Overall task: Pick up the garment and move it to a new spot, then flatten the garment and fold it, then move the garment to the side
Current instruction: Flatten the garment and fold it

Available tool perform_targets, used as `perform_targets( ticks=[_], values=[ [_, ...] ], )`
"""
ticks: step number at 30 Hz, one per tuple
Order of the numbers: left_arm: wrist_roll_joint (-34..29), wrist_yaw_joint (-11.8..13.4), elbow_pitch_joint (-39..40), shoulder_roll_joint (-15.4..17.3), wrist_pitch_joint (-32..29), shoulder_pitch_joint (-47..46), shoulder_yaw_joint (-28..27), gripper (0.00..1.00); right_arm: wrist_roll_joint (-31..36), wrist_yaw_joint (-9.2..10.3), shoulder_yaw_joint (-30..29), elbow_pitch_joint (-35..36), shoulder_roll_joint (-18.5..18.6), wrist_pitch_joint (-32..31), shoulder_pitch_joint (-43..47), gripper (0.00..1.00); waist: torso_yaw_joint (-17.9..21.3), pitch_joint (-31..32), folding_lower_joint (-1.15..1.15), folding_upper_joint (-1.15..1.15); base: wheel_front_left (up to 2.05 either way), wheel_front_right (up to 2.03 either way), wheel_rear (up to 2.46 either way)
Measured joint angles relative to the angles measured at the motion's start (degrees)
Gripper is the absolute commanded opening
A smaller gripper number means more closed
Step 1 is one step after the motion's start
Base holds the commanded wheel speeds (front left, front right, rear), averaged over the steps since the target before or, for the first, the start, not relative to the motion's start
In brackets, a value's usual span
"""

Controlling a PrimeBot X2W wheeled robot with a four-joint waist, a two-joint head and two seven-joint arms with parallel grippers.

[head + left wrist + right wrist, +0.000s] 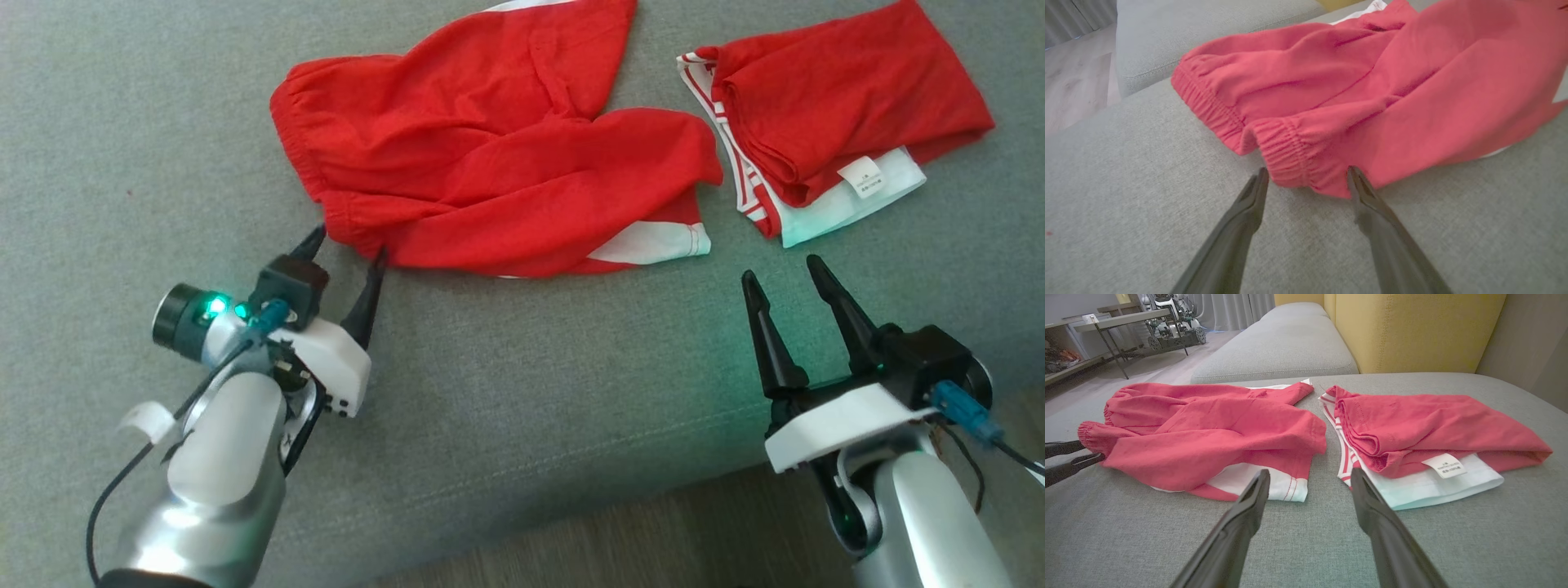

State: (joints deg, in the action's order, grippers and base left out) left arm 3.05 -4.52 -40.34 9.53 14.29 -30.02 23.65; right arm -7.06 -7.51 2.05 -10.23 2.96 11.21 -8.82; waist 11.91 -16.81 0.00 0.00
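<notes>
Lying rumpled: garment (490,155) on sofa (571,408)

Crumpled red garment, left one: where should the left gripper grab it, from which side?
Probably the gathered elastic band at the near corner of the crumpled red garment, coming in low along the cushion from the robot's side. That edge bunches thick and sits between the open fingers of the left gripper.
</notes>
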Motion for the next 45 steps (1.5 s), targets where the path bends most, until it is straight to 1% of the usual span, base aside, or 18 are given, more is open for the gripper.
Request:
perform_targets(
  ticks=[5,14,20,21,22,23,27,31,34,39,45],
  values=[
    [-1.01,0.00,-1.03,1.21,0.00,-0.01,1.26,1.00,0.01,0.00,0.07,-0.23,0.00,0.15,-0.07,1.00,0.19,0.01,0.00,0.00,0.00,0.00,0.00],
    [-0.94,-0.03,-1.76,1.32,0.00,-0.14,1.72,1.00,0.01,0.00,0.08,-0.98,0.00,0.18,-0.17,1.00,0.50,-0.15,0.00,0.00,0.00,0.00,0.00],
    [-0.91,-0.12,-2.61,1.32,0.00,-1.96,1.81,1.00,0.01,0.00,0.13,-1.42,0.00,0.18,-1.30,1.00,0.83,-0.71,0.00,0.00,0.00,0.00,0.00],
    [-0.71,-0.56,-2.63,1.32,0.01,-2.35,1.80,0.75,0.01,0.00,0.12,-1.49,0.00,0.18,-1.47,1.00,0.86,-0.81,0.00,0.00,0.00,0.00,0.00],
    [-0.23,-0.60,-2.60,1.27,0.00,-2.62,1.80,0.10,0.01,0.00,0.12,-1.71,0.00,0.18,-1.50,1.00,0.86,-0.87,0.00,0.00,0.00,0.00,0.00],
    [0.25,-0.67,-2.59,1.21,0.00,-2.82,1.81,0.00,0.00,0.00,0.09,-2.14,0.00,0.16,-1.49,1.00,0.80,-0.89,0.00,0.00,0.00,0.00,0.00],
    [2.03,-1.57,-1.71,0.90,0.01,-2.97,1.69,0.00,-0.70,0.00,-0.10,-3.80,0.00,0.16,-1.52,1.00,0.04,-0.75,0.00,0.00,0.00,0.00,0.00],
    [4.01,-1.79,1.51,0.53,0.01,-2.58,1.05,0.00,-2.68,0.00,-0.42,-7.04,0.00,0.16,-2.57,1.00,-1.29,-0.41,0.00,0.00,0.00,0.00,0.00],
    [5.14,-2.04,4.12,0.10,0.01,-1.02,0.32,0.00,-5.45,0.00,-0.32,-9.92,0.00,0.19,-4.44,1.00,-2.56,-0.09,0.00,0.00,0.00,0.00,0.00],
    [5.81,-2.12,7.32,-0.16,0.01,1.98,0.18,0.00,-12.20,0.00,0.74,-17.09,0.01,0.47,-7.76,1.00,-4.57,0.41,0.00,0.00,0.00,0.00,0.00],
    [7.05,-2.53,9.47,-0.70,0.01,3.11,0.41,0.00,-16.52,0.00,3.54,-25.84,0.04,1.54,-10.94,1.00,-6.15,0.80,0.00,0.00,0.00,0.00,0.00]
  ],
)
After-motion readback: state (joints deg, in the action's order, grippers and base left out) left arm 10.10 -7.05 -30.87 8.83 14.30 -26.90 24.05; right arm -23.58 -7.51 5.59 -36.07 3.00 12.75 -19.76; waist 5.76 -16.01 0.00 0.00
